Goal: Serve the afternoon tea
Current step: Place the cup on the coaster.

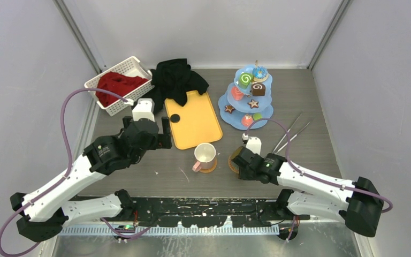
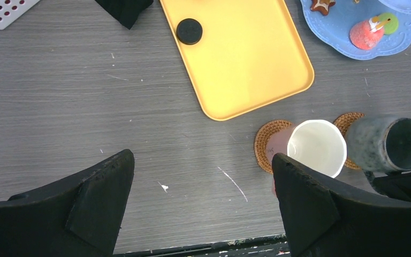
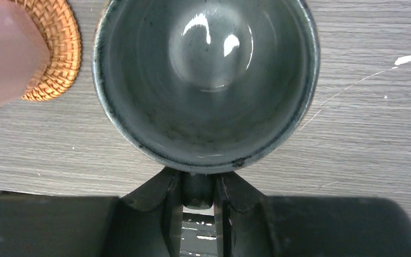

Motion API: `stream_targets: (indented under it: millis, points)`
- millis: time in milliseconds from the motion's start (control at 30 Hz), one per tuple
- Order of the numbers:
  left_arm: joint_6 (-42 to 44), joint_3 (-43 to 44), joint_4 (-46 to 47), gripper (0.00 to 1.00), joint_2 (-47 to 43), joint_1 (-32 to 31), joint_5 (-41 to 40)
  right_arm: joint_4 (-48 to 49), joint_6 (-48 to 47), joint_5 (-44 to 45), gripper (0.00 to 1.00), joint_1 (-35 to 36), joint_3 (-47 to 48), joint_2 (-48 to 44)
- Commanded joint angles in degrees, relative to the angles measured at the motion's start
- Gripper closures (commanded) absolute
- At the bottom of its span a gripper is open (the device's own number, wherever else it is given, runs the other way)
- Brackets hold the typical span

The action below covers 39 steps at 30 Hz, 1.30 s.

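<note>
The pale-blue three-tier stand (image 1: 234, 101) stands at the back right. It holds a green swirl roll (image 1: 245, 79), a blue donut (image 1: 260, 72), a brown cube (image 1: 258, 88) and star cookies (image 1: 253, 103). The pink-handled cream mug (image 1: 205, 154) stands upright on a woven coaster; it also shows in the left wrist view (image 2: 317, 147). My right gripper (image 3: 198, 190) is shut on the handle of the grey metal mug (image 3: 206, 80), which is upright over a second coaster (image 2: 349, 122). My left gripper (image 2: 203, 182) is open and empty, left of the cream mug.
A flat orange-yellow tray (image 1: 195, 126) with a black disc (image 1: 175, 118) lies mid-table. A black cloth (image 1: 176, 79) and a white basket with red cloth (image 1: 119, 84) are at the back left. Thin metal sticks (image 1: 291, 133) lie right of the mugs.
</note>
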Motion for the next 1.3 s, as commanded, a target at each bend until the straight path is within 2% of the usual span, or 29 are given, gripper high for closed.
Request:
stream_targets:
  millis: [0, 333, 767, 1267]
  points:
    - [-0.68, -0.30, 2.10, 0.01, -0.54, 0.29, -2.09, 5.64, 3.06, 0.36, 1.00, 4.01, -1.79, 4.36]
    - [-0.76, -0.55, 1.78, 0.01, -1.13, 0.28, -2.60, 7.99, -0.89, 2.27, 0.99, 5.77, 3.02, 7.64]
    - [-0.79, -0.97, 2.13, 0.01, -1.38, 0.27, -2.81, 0.16, -1.96, 7.07, 0.99, 5.75, 10.39, 7.02]
    - [-0.96, -1.11, 2.04, 0.01, -1.35, 0.32, -2.98, -0.26, -1.79, 7.97, 0.99, 5.83, 11.05, 6.48]
